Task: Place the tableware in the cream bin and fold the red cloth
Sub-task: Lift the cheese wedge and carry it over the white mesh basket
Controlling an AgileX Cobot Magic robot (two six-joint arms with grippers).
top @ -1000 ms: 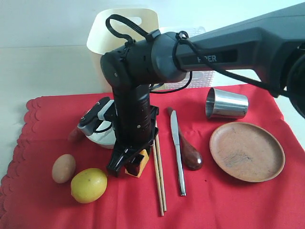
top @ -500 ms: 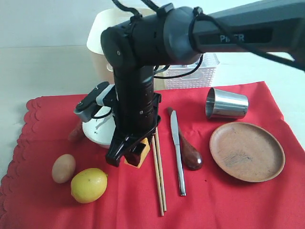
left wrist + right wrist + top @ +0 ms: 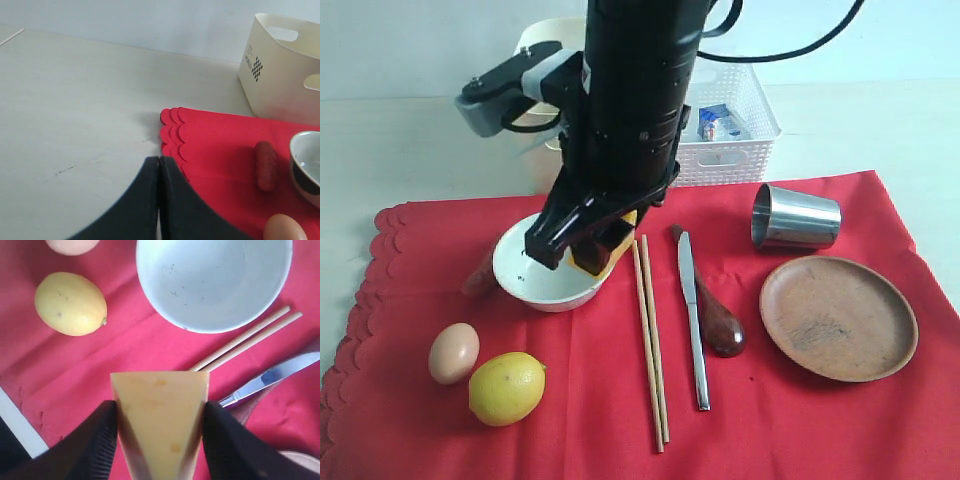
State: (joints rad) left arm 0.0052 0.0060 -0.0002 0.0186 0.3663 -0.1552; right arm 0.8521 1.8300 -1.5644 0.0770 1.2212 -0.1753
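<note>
The red cloth [image 3: 770,420] lies flat and carries the pale bowl [image 3: 545,275], two chopsticks [image 3: 650,340], a steel knife [image 3: 693,320], a dark wooden spoon [image 3: 715,315], a steel cup [image 3: 795,217] on its side and a brown wooden plate [image 3: 837,316]. The cream bin [image 3: 548,32] stands behind the cloth, mostly hidden by the arm. My right gripper [image 3: 585,250] hangs above the cloth by the bowl, shut on a yellow cheese wedge [image 3: 160,390]. My left gripper [image 3: 159,160] is shut and empty, by the cloth's scalloped edge [image 3: 172,135].
An egg [image 3: 453,352] and a lemon [image 3: 506,388] lie at the cloth's front left. A reddish sausage [image 3: 266,165] lies beside the bowl. The white lattice basket [image 3: 735,140] behind the cloth holds a milk carton [image 3: 718,122].
My right arm has risen off the cloth with the cheese wedge. More of the bowl now shows.
</note>
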